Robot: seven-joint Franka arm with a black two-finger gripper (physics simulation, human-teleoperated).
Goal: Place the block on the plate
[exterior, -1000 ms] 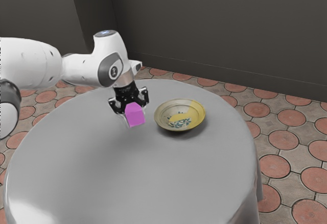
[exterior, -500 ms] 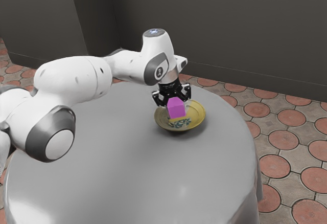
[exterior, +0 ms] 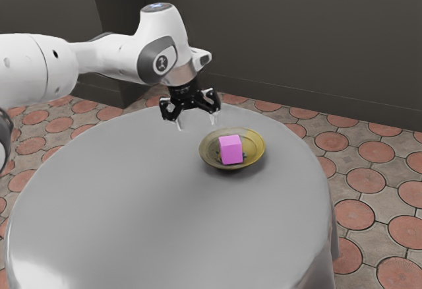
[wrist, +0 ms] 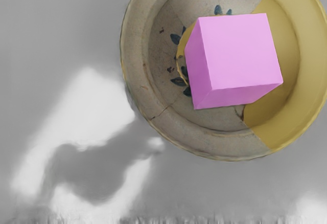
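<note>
Tabletop (exterior: 151, 216), round and covered in smooth grey cloth (exterior: 324, 262), is taking up the near part of the scene, with the cloth hanging down over its edge toward the exterior view's right. Further in, a shallow round ceramic plate (exterior: 259, 145) is sitting on it, showing beige-grey on one side and mustard yellow on the other. So yeah, the solid pink-purple block (exterior: 231, 149) is sitting inside the plate, around the middle, and it's partly covering some painted blue-green leaves (wrist: 176, 39). Wrist view's also showing a dark shadow (wrist: 97, 173) falling on the cloth just beside the plate.

Up above the table, toward the exterior view's left of the block, the black two-finger gripper (exterior: 196, 124) is hanging with its fingers spread apart, holding nothing and not touching the block. The white and dark grey arm (exterior: 115, 55) is reaching in from the exterior view's left. Past the table, reddish round floor tiles (exterior: 331, 141) are showing, and a plain dark wall (exterior: 283, 32) is standing at the far side.
</note>
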